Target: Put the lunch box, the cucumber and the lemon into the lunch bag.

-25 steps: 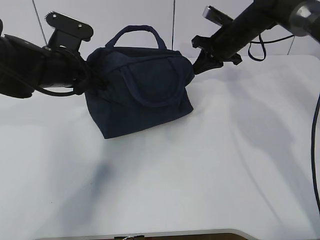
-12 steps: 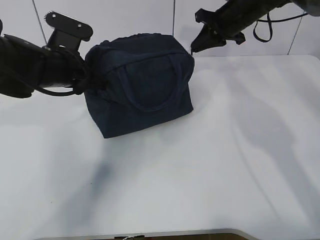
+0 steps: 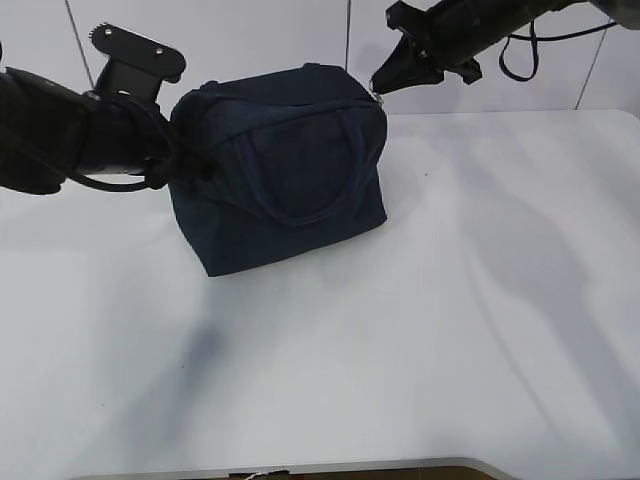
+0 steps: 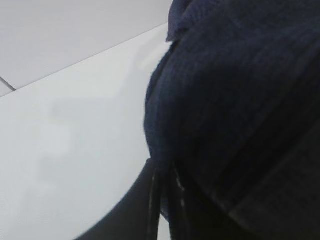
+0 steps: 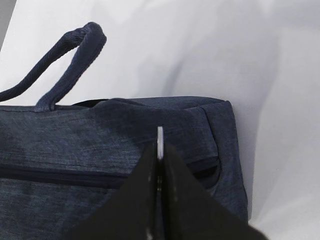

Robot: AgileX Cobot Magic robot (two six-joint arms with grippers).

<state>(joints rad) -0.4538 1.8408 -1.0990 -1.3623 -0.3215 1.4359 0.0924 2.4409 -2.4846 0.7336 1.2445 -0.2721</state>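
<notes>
The dark navy lunch bag (image 3: 280, 170) stands at the back left of the white table, its zipper line shut in the right wrist view (image 5: 75, 145). My left gripper (image 3: 190, 165) is shut on the fabric of the bag's left end (image 4: 167, 185). My right gripper (image 3: 378, 88) is at the bag's top right corner, shut on the metal ring pull (image 5: 160, 142), whose silver edge sticks out between the jaws. One loop handle (image 5: 70, 60) lies beyond the bag's top. The lunch box, the cucumber and the lemon are out of view.
The white table (image 3: 400, 350) stretches in front of and to the right of the bag. A pale wall with panel seams stands behind it. The right arm's black cable hangs at the back right (image 3: 515, 70).
My right gripper has risen and shifted a little left at the bag's top right corner. The bag's top has gone from sagging to taut and boxy, and the back handle has dropped from sight. The left arm has not moved.
</notes>
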